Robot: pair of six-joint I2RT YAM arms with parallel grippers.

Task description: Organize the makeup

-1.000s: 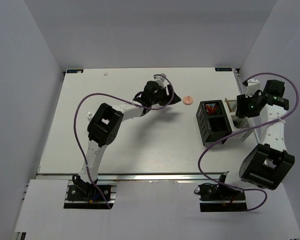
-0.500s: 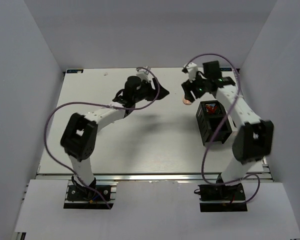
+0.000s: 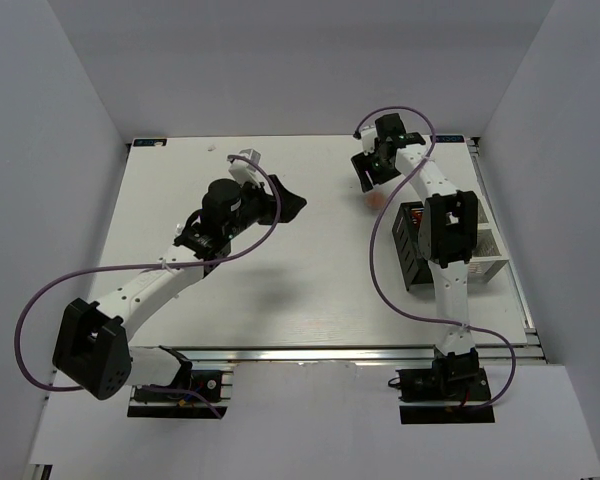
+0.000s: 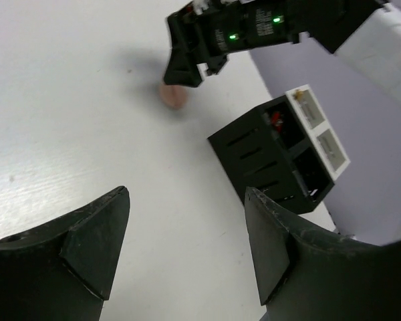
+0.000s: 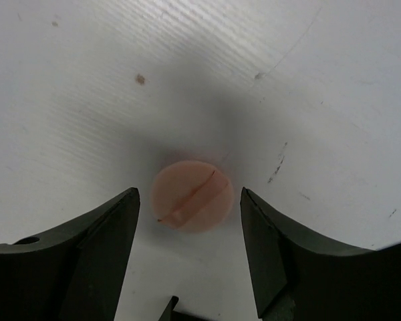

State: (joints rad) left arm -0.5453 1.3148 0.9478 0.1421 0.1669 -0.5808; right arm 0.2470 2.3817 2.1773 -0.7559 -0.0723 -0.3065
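Observation:
A peach-pink round disc (image 5: 192,195) with a raised ridge across its top lies flat on the white table, left of the box. My right gripper (image 5: 187,195) hovers right over it, open, one finger on each side and neither touching. From the left wrist view the disc (image 4: 174,95) shows just under the right gripper (image 4: 186,67). In the top view the disc (image 3: 380,197) is visible just beside that gripper (image 3: 366,176). My left gripper (image 3: 288,202) is open and empty, high over bare table left of the disc. Something red (image 4: 275,120) stands in a black compartment.
The compartment box (image 3: 412,262) stands at the right, black on its near-left side (image 4: 254,157) and white on the far side (image 4: 324,137). The right arm's forearm crosses above it. A purple cable loops from each arm. Grey walls enclose the table.
The right arm swung from the box at the right to the far middle, over the disc, and its jaws widened. The left arm drew back toward the left.

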